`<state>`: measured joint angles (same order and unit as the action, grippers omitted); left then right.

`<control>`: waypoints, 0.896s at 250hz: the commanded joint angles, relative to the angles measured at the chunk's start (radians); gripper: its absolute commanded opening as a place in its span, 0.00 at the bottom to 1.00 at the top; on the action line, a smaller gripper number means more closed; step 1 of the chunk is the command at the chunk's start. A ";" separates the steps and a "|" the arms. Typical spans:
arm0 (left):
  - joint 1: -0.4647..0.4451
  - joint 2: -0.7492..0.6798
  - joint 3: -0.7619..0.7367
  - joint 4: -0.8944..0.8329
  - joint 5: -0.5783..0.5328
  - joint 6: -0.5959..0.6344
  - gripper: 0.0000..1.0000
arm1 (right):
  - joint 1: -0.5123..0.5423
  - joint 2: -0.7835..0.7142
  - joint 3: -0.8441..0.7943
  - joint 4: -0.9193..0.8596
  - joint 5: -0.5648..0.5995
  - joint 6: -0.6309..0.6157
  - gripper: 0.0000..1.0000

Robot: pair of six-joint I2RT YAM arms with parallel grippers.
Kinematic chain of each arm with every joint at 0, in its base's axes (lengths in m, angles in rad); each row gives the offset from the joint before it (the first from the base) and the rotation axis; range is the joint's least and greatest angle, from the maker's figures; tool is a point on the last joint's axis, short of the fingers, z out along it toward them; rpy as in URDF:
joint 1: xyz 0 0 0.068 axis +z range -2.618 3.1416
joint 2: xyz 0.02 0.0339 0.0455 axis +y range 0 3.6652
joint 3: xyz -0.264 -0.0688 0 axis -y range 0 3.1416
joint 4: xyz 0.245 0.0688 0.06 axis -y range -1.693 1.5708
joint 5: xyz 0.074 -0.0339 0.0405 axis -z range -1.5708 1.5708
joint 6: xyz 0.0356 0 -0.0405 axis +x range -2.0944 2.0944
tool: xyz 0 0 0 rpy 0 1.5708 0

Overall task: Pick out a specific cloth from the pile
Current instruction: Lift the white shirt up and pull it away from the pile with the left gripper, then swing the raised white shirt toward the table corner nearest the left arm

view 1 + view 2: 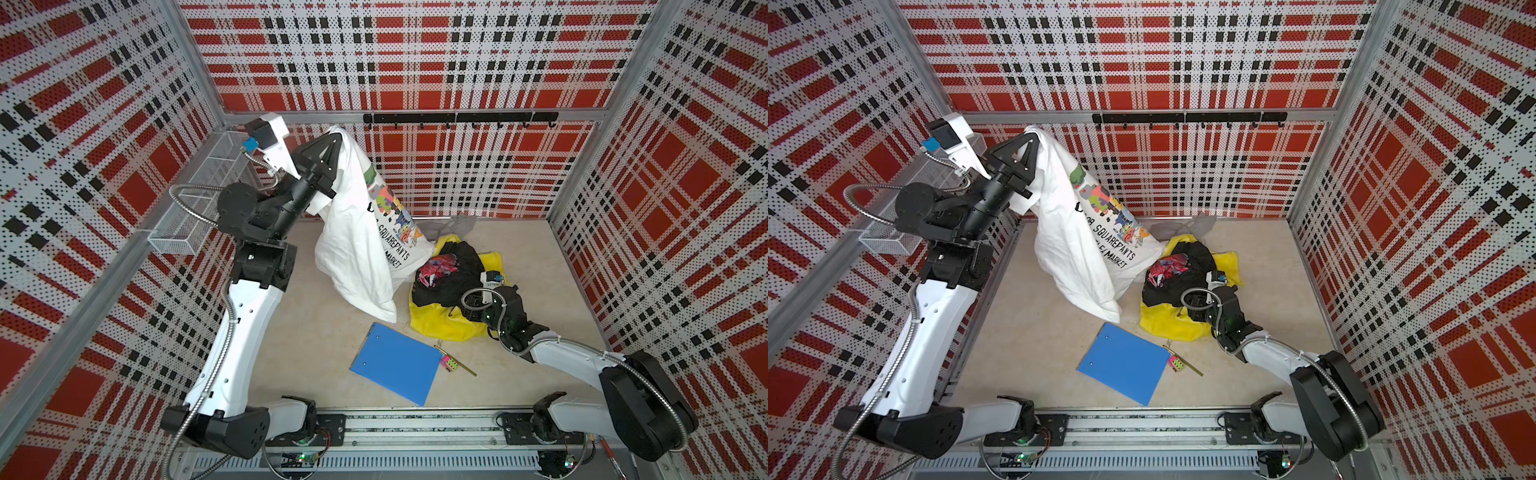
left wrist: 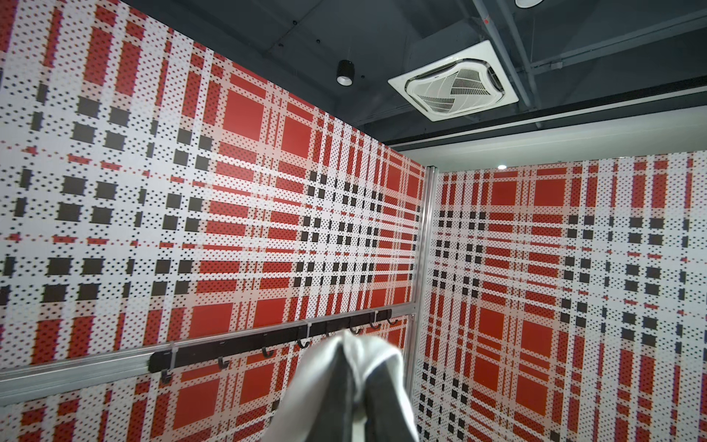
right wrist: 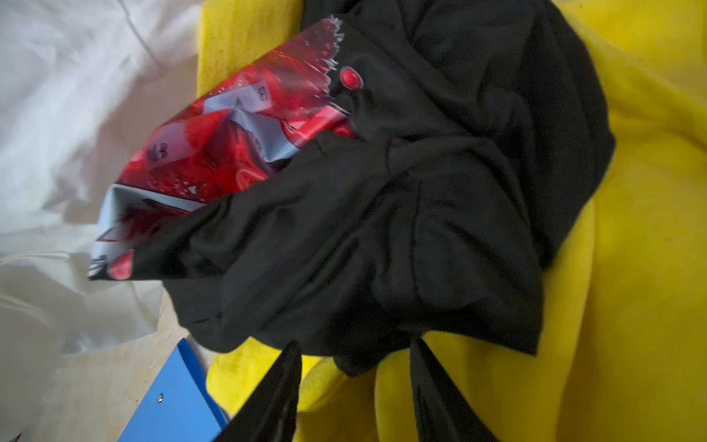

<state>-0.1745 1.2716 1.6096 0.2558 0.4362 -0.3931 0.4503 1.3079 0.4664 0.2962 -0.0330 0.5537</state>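
Note:
The cloth (image 1: 357, 232), a white T-shirt with a blocky colour print and black lettering, hangs from my left gripper (image 1: 335, 136), which is raised high at the back left and shut on its top edge. Its lower end drapes onto the table beside the pile. In the left wrist view white fabric (image 2: 354, 356) is pinched between the dark fingers. The pile holds a yellow garment (image 1: 440, 326), a black one with a red print (image 1: 451, 274) and a grey one (image 1: 457, 224). My right gripper (image 3: 355, 344) is low over the pile's near edge. Its jaws stand apart, with the black hem (image 3: 359, 359) and yellow fabric (image 3: 497, 382) between them.
A blue folder (image 1: 395, 361) lies on the table in front of the pile, with a small coloured cube (image 1: 450, 363) and a thin stick beside it. A wire basket (image 1: 195, 195) hangs on the left wall. A black hook rail (image 1: 457, 118) runs along the back wall.

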 commanded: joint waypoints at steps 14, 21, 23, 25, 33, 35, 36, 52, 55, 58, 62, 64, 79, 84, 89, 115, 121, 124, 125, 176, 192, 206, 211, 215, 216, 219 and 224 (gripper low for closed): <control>0.046 -0.081 -0.010 0.035 -0.031 0.030 0.00 | 0.003 0.056 0.023 0.008 0.105 0.029 0.51; 0.052 -0.085 -0.006 0.033 -0.031 0.030 0.00 | 0.004 0.061 0.030 -0.010 0.128 0.037 0.52; 0.055 -0.086 -0.005 0.033 -0.031 0.030 0.00 | 0.004 0.063 0.032 -0.016 0.135 0.039 0.53; 0.057 -0.087 -0.003 0.031 -0.032 0.030 0.00 | 0.004 0.063 0.034 -0.022 0.139 0.040 0.53; 0.065 -0.089 0.007 0.027 -0.034 0.027 0.00 | 0.002 0.069 0.042 -0.043 0.158 0.045 0.54; 0.067 -0.091 0.010 0.026 -0.034 0.027 0.00 | 0.002 0.069 0.044 -0.046 0.163 0.046 0.54; 0.068 -0.091 0.011 0.025 -0.035 0.026 0.00 | 0.002 0.069 0.045 -0.048 0.165 0.046 0.54; 0.089 -0.094 0.025 0.024 -0.040 0.018 0.00 | 0.002 0.068 0.050 -0.059 0.177 0.051 0.55; 0.091 -0.095 0.028 0.025 -0.041 0.017 0.00 | 0.001 0.068 0.051 -0.059 0.178 0.052 0.55; 0.094 -0.097 0.030 0.026 -0.043 0.015 0.00 | 0.002 0.069 0.052 -0.061 0.180 0.052 0.55; 0.097 -0.097 0.032 0.028 -0.044 0.011 0.00 | 0.002 0.070 0.052 -0.063 0.181 0.052 0.56; 0.099 -0.098 0.032 0.029 -0.046 0.009 0.00 | 0.002 0.070 0.053 -0.064 0.182 0.052 0.56; 0.113 -0.099 0.038 0.047 -0.046 -0.010 0.00 | 0.001 0.073 0.054 -0.068 0.180 0.051 0.56; 0.117 -0.097 0.041 0.053 -0.046 -0.018 0.00 | 0.001 0.074 0.054 -0.068 0.177 0.052 0.56; 0.120 -0.097 0.045 0.057 -0.045 -0.023 0.00 | 0.001 0.076 0.053 -0.065 0.177 0.051 0.56; 0.130 -0.074 0.074 0.072 -0.040 -0.049 0.00 | 0.001 0.083 0.050 -0.063 0.181 0.053 0.57; 0.132 -0.067 0.082 0.075 -0.039 -0.054 0.00 | 0.001 0.085 0.049 -0.062 0.182 0.053 0.57; 0.133 -0.063 0.088 0.075 -0.039 -0.057 0.00 | 0.001 0.085 0.049 -0.062 0.183 0.053 0.57; 0.133 -0.062 0.089 0.076 -0.039 -0.058 0.00 | 0.001 0.086 0.048 -0.062 0.183 0.053 0.57; 0.138 -0.034 0.142 0.106 -0.093 -0.059 0.00 | 0.000 0.085 0.035 -0.051 0.181 0.052 0.57; 0.138 -0.030 0.150 0.127 -0.111 -0.067 0.00 | 0.000 0.085 0.029 -0.035 0.167 0.049 0.58; 0.138 -0.024 0.153 0.155 -0.117 -0.081 0.00 | 0.001 0.083 0.022 -0.017 0.145 0.043 0.58; 0.138 -0.020 0.153 0.171 -0.120 -0.090 0.00 | 0.001 0.081 0.020 -0.008 0.136 0.040 0.59; 0.138 -0.018 0.151 0.183 -0.125 -0.095 0.00 | 0.000 0.080 0.018 0.001 0.127 0.037 0.59; 0.135 -0.018 0.151 0.186 -0.125 -0.097 0.00 | 0.001 0.080 0.018 0.002 0.124 0.037 0.59; 0.137 -0.016 0.151 0.198 -0.126 -0.102 0.00 | 0.001 0.079 0.015 0.007 0.116 0.035 0.60; 0.139 -0.014 0.149 0.214 -0.128 -0.109 0.00 | 0.001 0.077 0.014 0.014 0.107 0.032 0.60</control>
<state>-0.0452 1.2518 1.7222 0.3096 0.3573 -0.4553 0.4503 1.3846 0.4969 0.2363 0.1150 0.5972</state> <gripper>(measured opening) 0.080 0.590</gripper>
